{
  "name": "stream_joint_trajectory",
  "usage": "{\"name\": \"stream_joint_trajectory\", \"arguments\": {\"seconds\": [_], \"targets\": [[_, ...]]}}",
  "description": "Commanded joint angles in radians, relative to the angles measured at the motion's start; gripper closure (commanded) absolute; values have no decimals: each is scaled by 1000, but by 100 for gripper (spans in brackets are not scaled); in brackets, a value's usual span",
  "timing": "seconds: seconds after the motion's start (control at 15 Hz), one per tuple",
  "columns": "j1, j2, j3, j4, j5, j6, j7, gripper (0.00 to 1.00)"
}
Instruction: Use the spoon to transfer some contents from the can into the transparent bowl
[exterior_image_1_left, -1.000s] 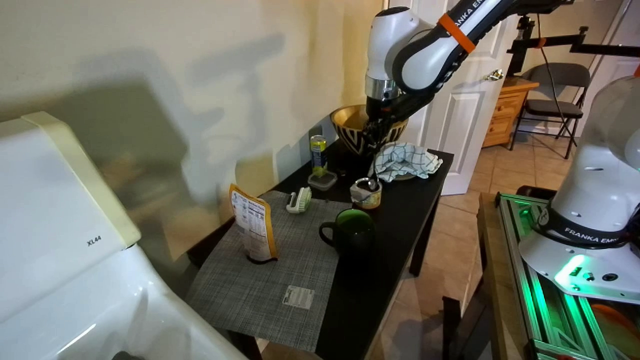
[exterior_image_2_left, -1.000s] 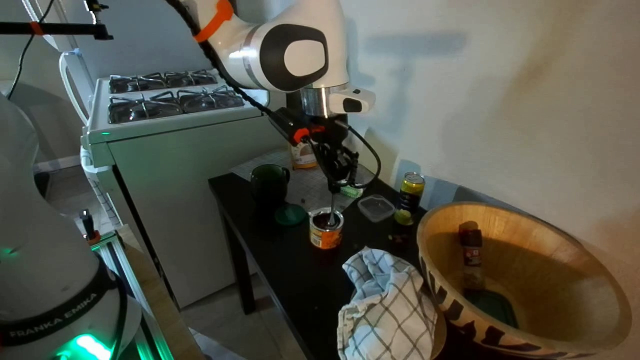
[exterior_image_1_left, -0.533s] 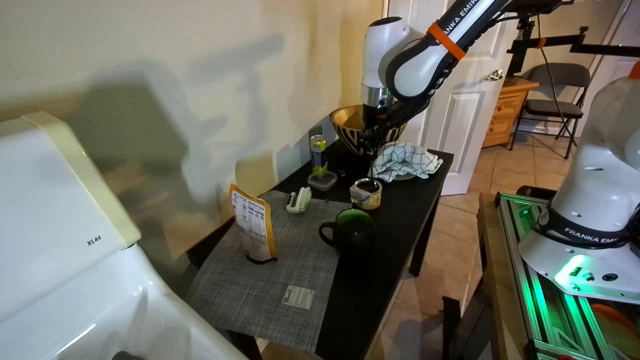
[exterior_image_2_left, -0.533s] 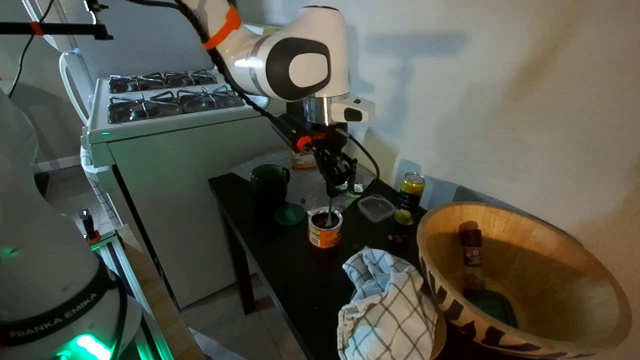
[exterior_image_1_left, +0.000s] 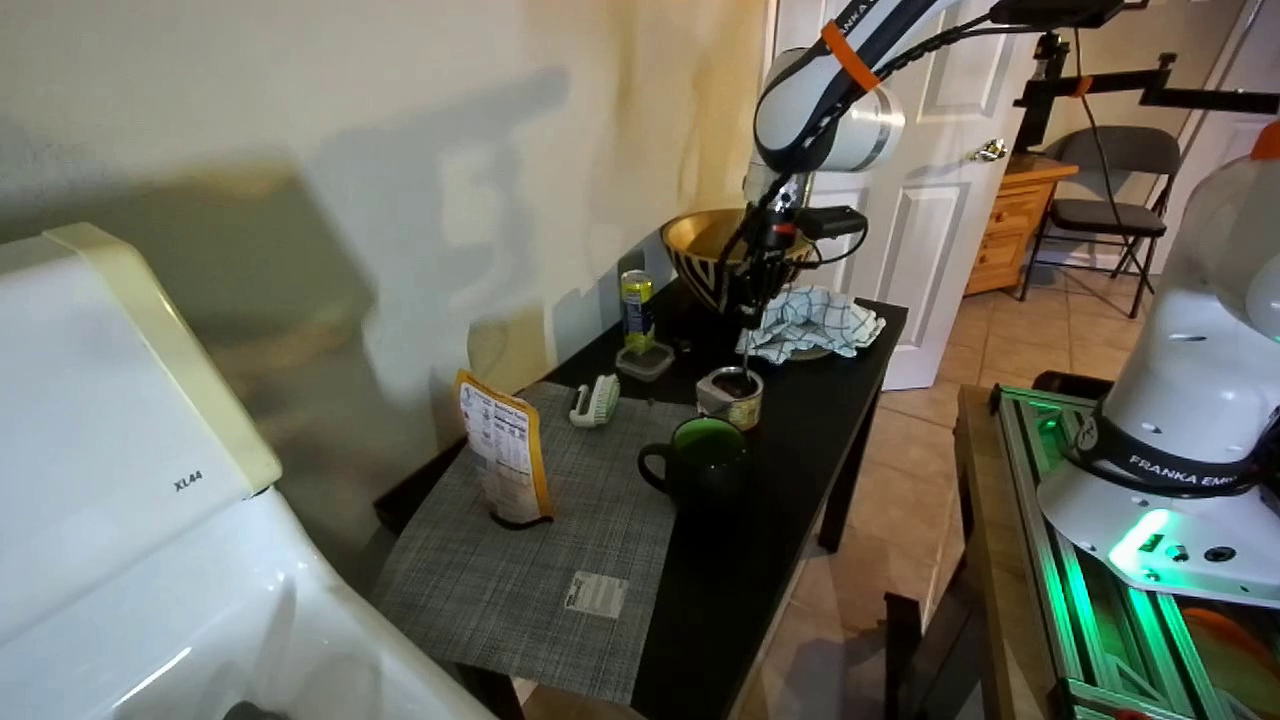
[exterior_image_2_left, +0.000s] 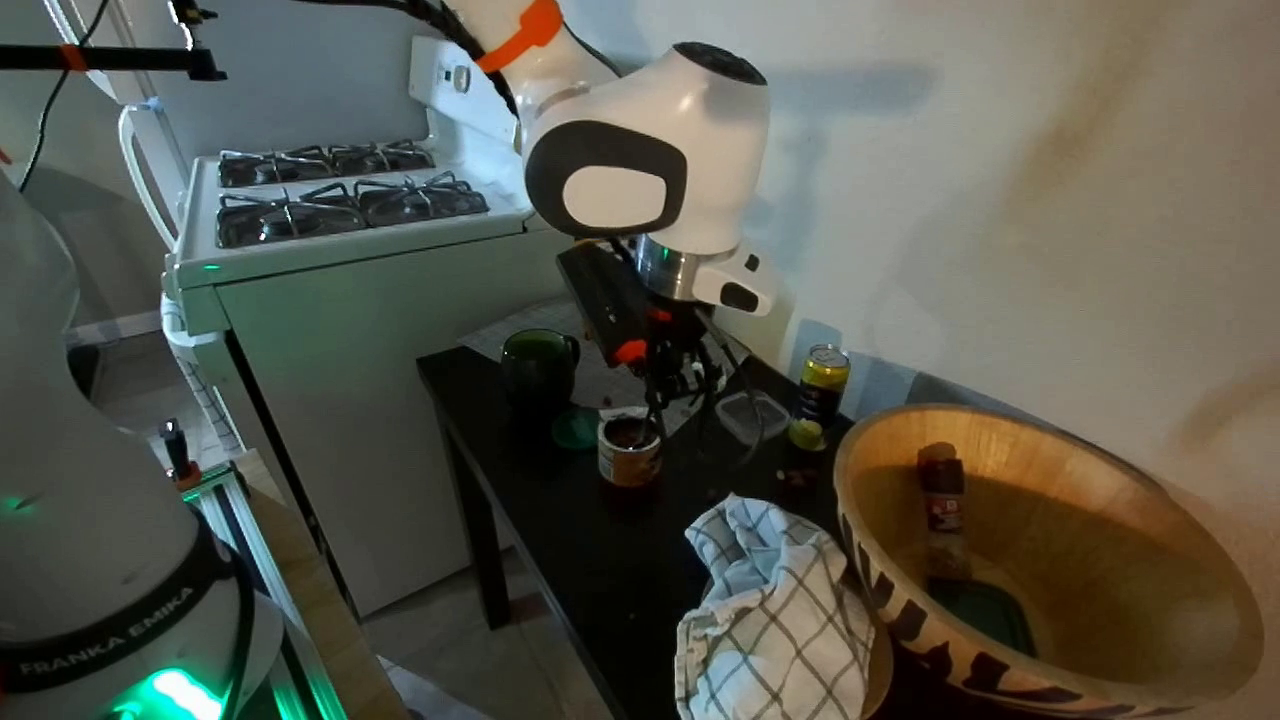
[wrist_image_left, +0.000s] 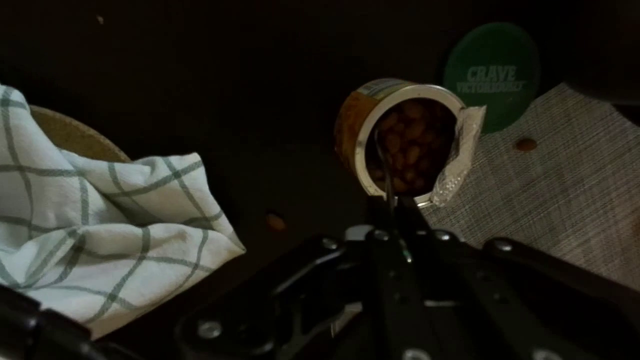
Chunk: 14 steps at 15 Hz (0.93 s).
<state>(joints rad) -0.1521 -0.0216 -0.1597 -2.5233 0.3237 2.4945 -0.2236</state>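
- the spoon (wrist_image_left: 388, 172) is held between the narrow-set fingers of the gripper (wrist_image_left: 393, 204), its lower end dipped into the can (wrist_image_left: 352, 120).
- brown nuts (wrist_image_left: 414, 131) are seen in the can, which is set on the dark table (exterior_image_1_left: 800, 440) near the mug (exterior_image_1_left: 708, 475).
- the clear bowl (exterior_image_1_left: 645, 362) is placed just beside the drink can (exterior_image_1_left: 637, 305).
- a checked cloth (wrist_image_left: 165, 240) is draped over a mostly hidden dish (wrist_image_left: 82, 137).
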Motion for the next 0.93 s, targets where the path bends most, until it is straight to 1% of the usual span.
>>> {"name": "stream_joint_trajectory", "arguments": {"seconds": [0.0,0.13,0.27,0.6,0.87], "targets": [[-46,24,-56,19,82,-113,-172,98],[-67,37,-80,22,109,-136,-236,98],[-83,42,-92,17,155,-122,-287,98],[-89,23,-83,-26,285,-38,-377,98],[-86,36,-77,-41,375,-20,-454,98]]}}
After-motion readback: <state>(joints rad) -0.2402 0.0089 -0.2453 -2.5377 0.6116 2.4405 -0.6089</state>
